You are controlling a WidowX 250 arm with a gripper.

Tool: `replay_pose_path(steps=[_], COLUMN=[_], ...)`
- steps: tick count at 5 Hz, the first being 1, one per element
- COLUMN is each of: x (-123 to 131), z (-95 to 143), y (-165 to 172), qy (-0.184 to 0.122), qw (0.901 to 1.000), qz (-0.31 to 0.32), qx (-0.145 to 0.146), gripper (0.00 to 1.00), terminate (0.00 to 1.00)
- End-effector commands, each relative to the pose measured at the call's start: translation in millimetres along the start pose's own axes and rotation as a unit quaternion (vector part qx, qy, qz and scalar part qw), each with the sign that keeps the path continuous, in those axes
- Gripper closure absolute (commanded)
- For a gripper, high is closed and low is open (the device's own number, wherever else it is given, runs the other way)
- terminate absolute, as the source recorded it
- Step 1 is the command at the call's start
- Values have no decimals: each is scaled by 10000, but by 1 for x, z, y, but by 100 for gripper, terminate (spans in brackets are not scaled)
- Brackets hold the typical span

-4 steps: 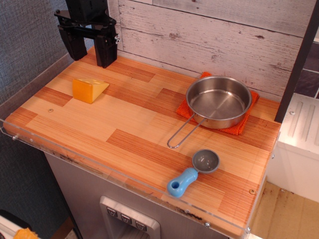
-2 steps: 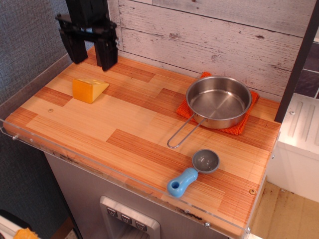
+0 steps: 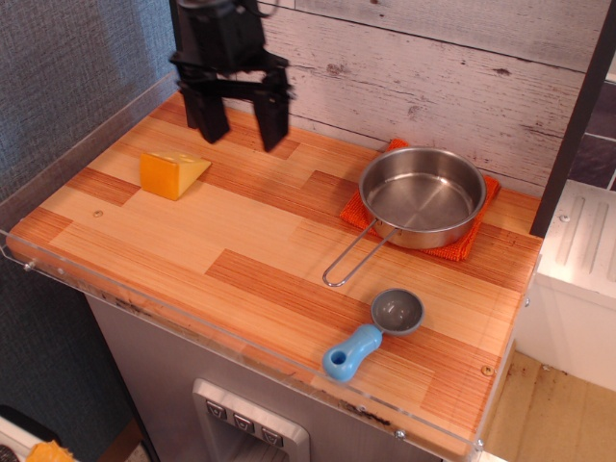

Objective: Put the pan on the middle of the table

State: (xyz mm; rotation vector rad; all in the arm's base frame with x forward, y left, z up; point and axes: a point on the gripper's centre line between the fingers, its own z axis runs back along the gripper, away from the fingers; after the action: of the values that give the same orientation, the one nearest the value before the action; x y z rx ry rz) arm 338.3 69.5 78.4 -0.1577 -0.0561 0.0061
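While its two black fingers (image 3: 272,120) point down with a wide gap between them, the end effector (image 3: 243,130) is spread apart and holds nothing. It hangs in the upper left of the frame, above the back part of the table (image 3: 192,241), close to the white plank wall (image 3: 433,67). It does not touch anything on the table.

Just below and to the left of the end effector sits a yellow cheese wedge (image 3: 173,173). It lies flat on the wood near the left side of the table.

Well apart from the end effector, on the right side of the frame, is the pan (image 3: 422,195). It is round and shiny and has nothing inside. It rests on an orange cloth (image 3: 462,245) at the back right of the table, near the wall. Its long thin wire handle (image 3: 351,262) sticks out toward the lower left, past the cloth and down to the wood.

Below the pan, near the front edge of the table, lies a small grey scoop (image 3: 397,311) with a blue handle (image 3: 350,352). It is near the tip of the pan's handle but does not touch it.

A clear plastic rim (image 3: 192,327) runs along the front edge of the table.
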Motion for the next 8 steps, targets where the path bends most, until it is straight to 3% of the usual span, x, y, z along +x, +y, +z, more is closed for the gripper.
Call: replay_pose_path(steps=[1,3,7,8], x=[32,46,51,50], z=[-6,-33,-51,-55], y=[-41,-58,-80,-82], qy=[-135,52,-16,-73], qw=[9988,9915,9885,9885], qz=[-398,-1059,-1304,-1322], qx=[247,757,766,734], gripper=[0,0,0,100], terminate=[0,0,0,0])
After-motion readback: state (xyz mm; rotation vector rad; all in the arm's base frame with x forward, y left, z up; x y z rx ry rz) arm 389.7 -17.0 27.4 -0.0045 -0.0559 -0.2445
